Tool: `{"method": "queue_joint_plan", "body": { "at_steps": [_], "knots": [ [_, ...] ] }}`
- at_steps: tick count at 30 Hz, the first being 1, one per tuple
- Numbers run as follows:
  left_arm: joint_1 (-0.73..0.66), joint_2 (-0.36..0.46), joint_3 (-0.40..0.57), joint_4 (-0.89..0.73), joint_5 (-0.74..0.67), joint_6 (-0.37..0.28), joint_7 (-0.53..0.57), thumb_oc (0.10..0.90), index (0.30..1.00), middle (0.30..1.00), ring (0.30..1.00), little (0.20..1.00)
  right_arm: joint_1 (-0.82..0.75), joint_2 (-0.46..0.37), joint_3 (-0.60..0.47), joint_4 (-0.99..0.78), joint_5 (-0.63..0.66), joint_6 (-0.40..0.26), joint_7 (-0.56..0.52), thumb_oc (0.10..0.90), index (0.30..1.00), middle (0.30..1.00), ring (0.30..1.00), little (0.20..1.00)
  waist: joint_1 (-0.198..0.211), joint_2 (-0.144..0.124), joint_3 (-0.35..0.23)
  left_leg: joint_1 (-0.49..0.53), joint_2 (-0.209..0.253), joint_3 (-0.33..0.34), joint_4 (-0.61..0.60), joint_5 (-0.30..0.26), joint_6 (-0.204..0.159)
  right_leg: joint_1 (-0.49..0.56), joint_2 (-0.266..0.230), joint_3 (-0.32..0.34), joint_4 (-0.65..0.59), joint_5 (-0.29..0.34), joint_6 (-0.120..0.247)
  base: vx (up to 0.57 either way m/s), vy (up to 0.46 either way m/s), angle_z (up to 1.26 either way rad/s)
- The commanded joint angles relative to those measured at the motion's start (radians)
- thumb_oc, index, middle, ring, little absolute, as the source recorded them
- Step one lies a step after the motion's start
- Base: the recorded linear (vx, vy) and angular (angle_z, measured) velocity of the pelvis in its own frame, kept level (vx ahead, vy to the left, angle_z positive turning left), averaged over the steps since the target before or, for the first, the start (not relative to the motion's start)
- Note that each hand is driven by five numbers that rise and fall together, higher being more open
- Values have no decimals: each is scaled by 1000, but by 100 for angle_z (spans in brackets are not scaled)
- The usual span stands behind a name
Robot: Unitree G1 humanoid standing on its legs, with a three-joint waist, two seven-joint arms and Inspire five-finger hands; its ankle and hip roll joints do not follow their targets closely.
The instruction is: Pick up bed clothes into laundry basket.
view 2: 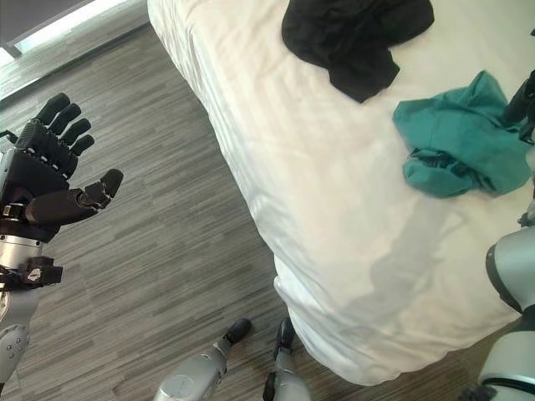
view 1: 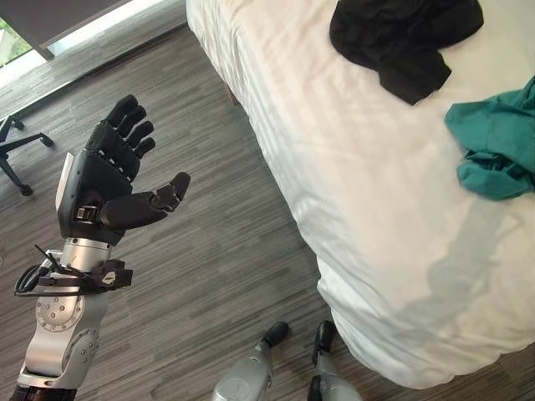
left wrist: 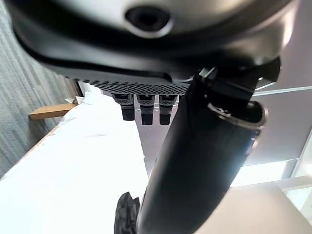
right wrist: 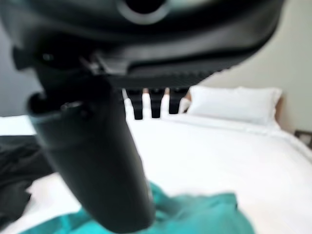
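The right robot hand is hovering just above the teal garment on the bed, fingers straight and holding nothing. The left robot hand is hanging wide open over the floor, well apart. A shallow pinch risks the loose cloth slipping free.

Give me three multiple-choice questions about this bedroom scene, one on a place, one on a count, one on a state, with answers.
1. Where is the teal garment?
A. on the floor
B. on the bed
C. in the left hand

2. How many garments lie on the bed?
A. one
B. two
C. four

3. How is the left hand?
A. open, holding nothing
B. shut on black cloth
C. pressed on the bed

Answers: 1 B, it lies on the white sheet. 2 B, a black garment and the teal one. 3 A, fingers spread above the floor.
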Motion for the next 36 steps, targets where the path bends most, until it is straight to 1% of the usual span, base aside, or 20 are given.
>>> {"method": "queue_joint_plan", "body": {
  "at_steps": [1, 4, 5, 6, 8, 12, 13, 14, 18, 20, 21, 23, 26, 29, 30, 31, 33, 34, 35, 36],
  "knots": [
    [-24, 9, 92, -175, 19, -81, 20, 800, 900, 900, 900, 900, -41, -70, 7, 0, 75, 7, -80, 800, 900, 900, 900, 900, -8, 67, 42, -59, -5, -10, -131, 160, -4, -78, 52, 68, 137, -106, 24, -73, 16, -11],
    [-2, 16, 81, -180, 45, -55, 15, 800, 900, 900, 900, 900, 58, -34, -69, 38, 91, 10, -73, 800, 900, 900, 900, 900, 1, 95, 73, -95, -12, -3, -135, 174, -4, -129, 58, 88, 155, -97, 22, -52, 34, -19],
    [15, 22, 71, -190, 52, -40, -5, 800, 900, 900, 900, 900, 135, 10, -124, 74, 87, 13, -70, 800, 900, 900, 900, 900, 9, 115, 88, -104, -18, -2, -135, 179, -2, -142, 63, 99, 165, -97, 20, -16, 36, -16],
    [17, 28, 70, -190, 52, -40, -5, 800, 900, 900, 900, 900, 148, 11, -136, 72, 86, 12, -72, 800, 900, 900, 900, 900, 13, 109, 84, -105, -17, -1, -135, 179, -2, -143, 63, 100, 165, -98, 20, -8, 27, -14],
    [17, 32, 61, -197, 44, -37, -18, 800, 900, 900, 900, 900, 241, 27, -191, 119, 79, 20, -52, 800, 900, 900, 900, 900, 16, 123, 96, -108, -22, -7, -132, 182, -1, -147, 66, 104, 176, -103, 18, 9, -4, -15],
    [-7, 24, 46, -201, 41, -38, -22, 800, 900, 900, 900, 900, 349, 9, -269, 152, 81, 20, -39, 800, 900, 900, 900, 900, 17, 126, 94, -98, -24, -13, -132, 178, 0, -138, 65, 103, 181, -113, 18, 8, -4, -1],
    [-19, 18, 40, -201, 38, -40, -24, 800, 900, 900, 900, 900, 383, -4, -299, 158, 92, 20, -32, 419, 328, 328, 328, 328, 14, 127, 94, -94, -24, -14, -130, 174, 1, -135, 65, 104, 184, -117, 18, 8, 3, 5],
    [-31, 19, 31, -199, 37, -42, -24, 800, 900, 900, 900, 900, 421, -19, -334, 149, 102, 19, -32, 400, 300, 300, 300, 300, 17, 125, 94, -89, -25, -16, -129, 172, 2, -131, 64, 104, 186, -121, 18, 3, 5, 8],
    [-61, -2, 32, -177, 37, -48, -13, 800, 900, 900, 900, 900, 564, -52, -455, 149, 163, 12, -26, 400, 300, 300, 300, 300, -1, 115, 94, -70, -24, -20, -128, 165, 4, -115, 63, 106, 188, -130, 18, -3, 1, 6],
    [-65, -2, 27, -170, 38, -47, -12, 800, 900, 900, 900, 900, 618, -54, -492, 138, 166, 10, -28, 400, 300, 300, 300, 300, -3, 109, 93, -63, -24, -21, -127, 163, 5, -108, 60, 104, 186, -130, 19, -9, -1, 5],
    [-65, -12, 32, -162, 44, -46, -12, 800, 900, 900, 900, 900, 734, -48, -566, 118, 182, 0, -28, 400, 300, 300, 300, 300, -17, 101, 92, -54, -23, -24, -128, 162, 6, -93, 57, 105, 180, -132, 20, -22, 19, 9],
    [-57, -26, 46, -154, 46, -45, -12, 800, 900, 900, 900, 900, 853, -14, -640, 92, 198, -9, -28, 400, 300, 300, 300, 300, -35, 93, 92, -45, -21, -23, -129, 162, 6, -80, 53, 104, 170, -131, 20, -28, 35, 7],
    [-38, -36, 72, -144, 45, -44, -14, 800, 900, 900, 900, 900, 1053, 52, -760, 25, 223, -29, -26, 400, 300, 300, 300, 300, -64, 69, 85, -31, -17, -14, -134, 161, 9, -54, 47, 109, 135, -119, 21, -30, 50, 1],
    [-34, -49, 95, -129, 33, -53, -11, 800, 900, 900, 900, 900, 1178, 118, -841, -74, 264, -63, -38, 400, 300, 300, 300, 300, -92, 44, 70, -21, -13, -2, -137, 158, 13, -30, 44, 114, 102, -103, 24, -24, 49, -3],
    [-33, -46, 93, -130, 32, -53, -12, 800, 900, 900, 900, 900, 1191, 120, -850, -82, 263, -62, -40, 400, 300, 300, 300, 300, -89, 43, 69, -20, -13, -2, -137, 158, 13, -28, 43, 114, 100, -102, 24, -23, 60, -4],
    [-31, -57, 107, -111, 36, -57, -10, 800, 900, 900, 900, 900, 1261, 159, -891, -172, 279, -83, -42, 400, 300, 300, 300, 300, -110, 26, 57, -10, -9, 10, -138, 153, 16, -16, 44, 118, 92, -98, 25, -8, 52, -3],
    [-25, -67, 121, -96, 47, -60, -12, 800, 900, 900, 900, 900, 1371, 198, -977, -324, 307, -104, -42, 400, 300, 300, 300, 300, -136, 4, 42, 7, -2, 25, -138, 147, 21, 1, 42, 124, 92, -99, 26, 0, 68, -17],
    [-25, -72, 121, -92, 49, -60, -19, 800, 900, 900, 900, 900, 1422, 215, -1019, -396, 315, -112, -45, 400, 300, 300, 300, 300, -144, -4, 35, 19, -3, 31, -138, 144, 23, 10, 42, 124, 91, -101, 26, 4, 42, -23],
    [-25, -70, 117, -92, 49, -60, -19, 800, 900, 900, 900, 900, 1435, 218, -1029, -407, 314, -108, -45, 400, 300, 300, 300, 300, -140, -4, 35, 21, -3, 31, -138, 143, 23, 13, 41, 124, 91, -101, 26, 0, 44, -21],
    [-21, -79, 121, -87, 49, -62, -24, 800, 900, 900, 900, 900, 1493, 237, -1079, -493, 314, -115, -53, 400, 300, 300, 300, 300, -154, -12, 27, 32, -3, 37, -139, 140, 25, 20, 40, 126, 91, -101, 28, 12, 82, -29]
  ]
}}
